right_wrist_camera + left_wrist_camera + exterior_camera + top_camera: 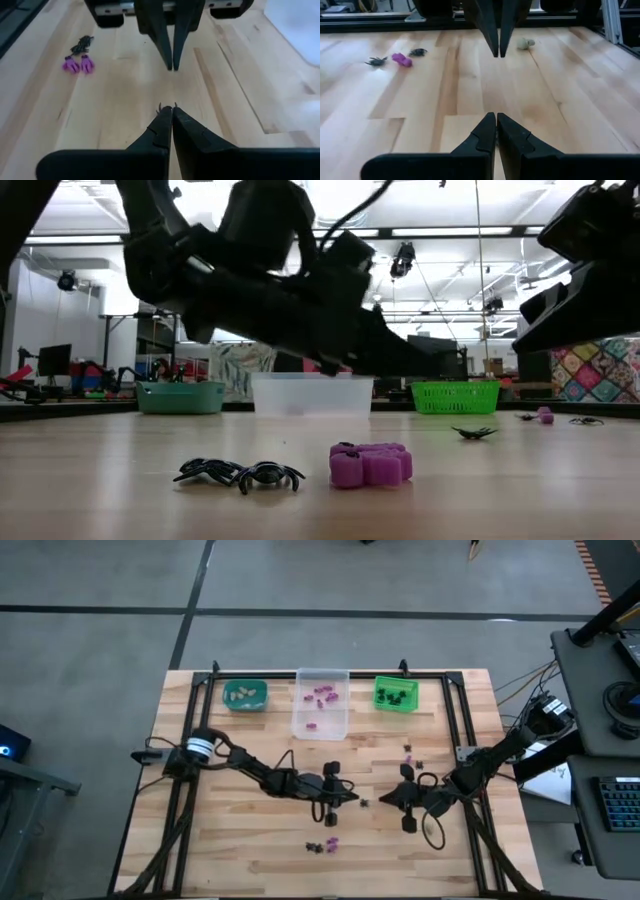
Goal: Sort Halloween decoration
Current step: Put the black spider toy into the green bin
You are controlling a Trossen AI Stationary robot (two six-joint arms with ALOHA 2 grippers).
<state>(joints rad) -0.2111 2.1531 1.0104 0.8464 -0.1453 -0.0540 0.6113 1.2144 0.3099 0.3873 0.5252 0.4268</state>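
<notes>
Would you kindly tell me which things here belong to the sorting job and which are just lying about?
Job:
- tiny purple plastic trinkets
- small black plastic spiders
- pale beige plastic trinket
- teal plastic bin
- clear plastic bin
- green plastic bin

Lying about:
- keyboard
- white paper

Both my arms reach low toward mid-table, tips facing each other. My left gripper [352,797] points rightward, fingers pressed together, nothing between them. My right gripper [385,798] points leftward, just apart from the left, fingers [165,125] likewise closed and empty.
</notes>
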